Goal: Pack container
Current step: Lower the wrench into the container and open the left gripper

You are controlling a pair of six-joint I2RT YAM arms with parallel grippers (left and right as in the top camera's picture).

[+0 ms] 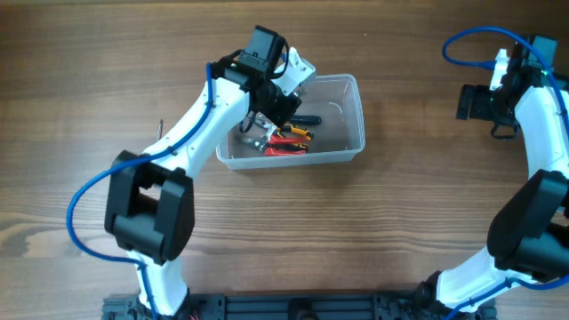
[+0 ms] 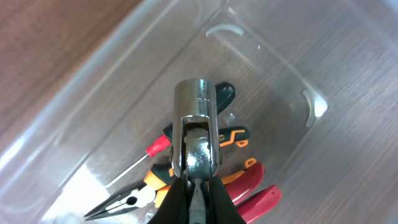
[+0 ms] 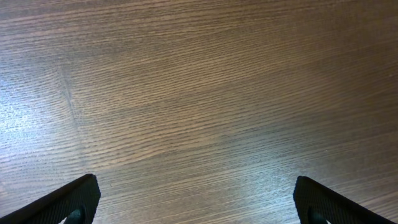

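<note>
The clear plastic container (image 1: 358, 105) stands on the wooden table, and its see-through wall (image 2: 93, 118) fills the left wrist view. Inside lie red-handled pliers (image 2: 258, 193), orange-and-black needle-nose pliers (image 2: 134, 200), another orange-and-black tool (image 2: 233, 134) and a thin red-tipped screwdriver (image 2: 152, 152). My left gripper (image 1: 277, 108) hangs over the container's left half, its fingers (image 2: 197, 186) shut on a chrome tool with a cylindrical socket end (image 2: 198, 106), held above the pile. My right gripper (image 1: 466, 101) hovers at the far right, wide open (image 3: 196, 186) over bare wood, holding nothing.
A small thin dark item (image 1: 161, 127) lies on the table left of the left arm. The right arm's blue cable (image 1: 462, 44) loops at the top right corner.
</note>
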